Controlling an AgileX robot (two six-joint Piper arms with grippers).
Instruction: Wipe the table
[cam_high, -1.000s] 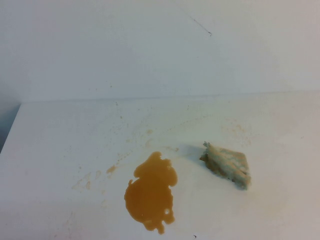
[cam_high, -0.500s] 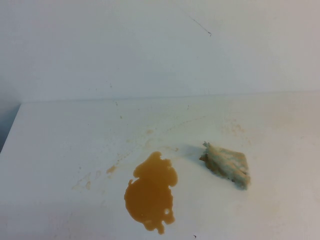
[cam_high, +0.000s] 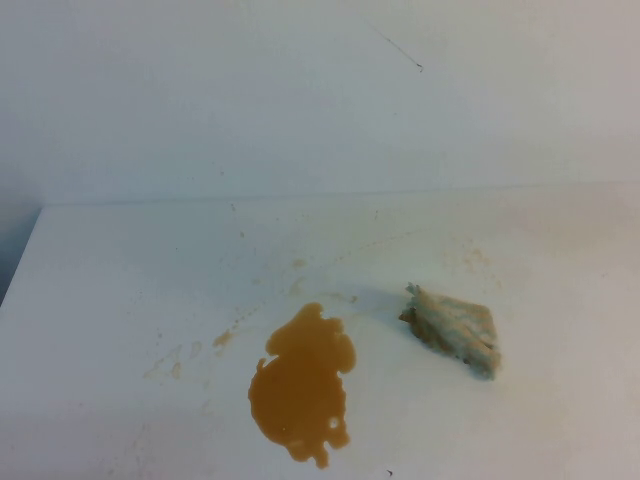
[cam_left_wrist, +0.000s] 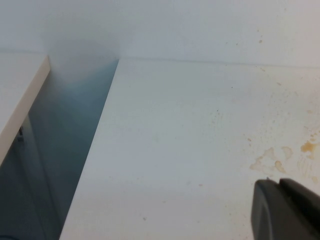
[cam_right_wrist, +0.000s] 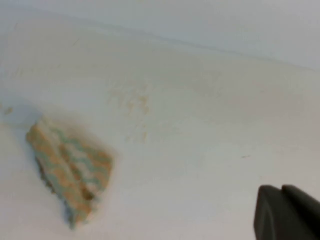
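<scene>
Two tools are shown, each by its own wrist camera only. The left tool (cam_left_wrist: 280, 187) is held above the left part of the white table (cam_high: 120, 270), near the pale dried stains (cam_high: 175, 365), and its dark fingers are seen pressed together with only a thin seam between them. The right tool (cam_right_wrist: 281, 191) is held above the right part of the table, apart from the cloth (cam_high: 455, 330), and its fingers are likewise pressed together, nothing being pinched by either. The cloth, a crumpled wedge with greenish and orange wavy stripes and soiled edges, is laid on the table right of centre. An orange-brown puddle (cam_high: 300, 385) is spread on the near middle of the table, just to the left of the cloth but not touching it, with a lobed outline and a thin tail toward the near edge. Faint brownish smears and specks are scattered over the surface to the left of and behind the puddle, and a further light patch is seen behind the cloth. The table is backed by a plain white wall (cam_high: 300, 100), on which a small dark mark (cam_high: 420, 68) is carried. Past the table's left edge a shadowed bluish gap (cam_left_wrist: 65, 150) is seen, and beyond it the edge of a second white surface (cam_left_wrist: 20, 95).
</scene>
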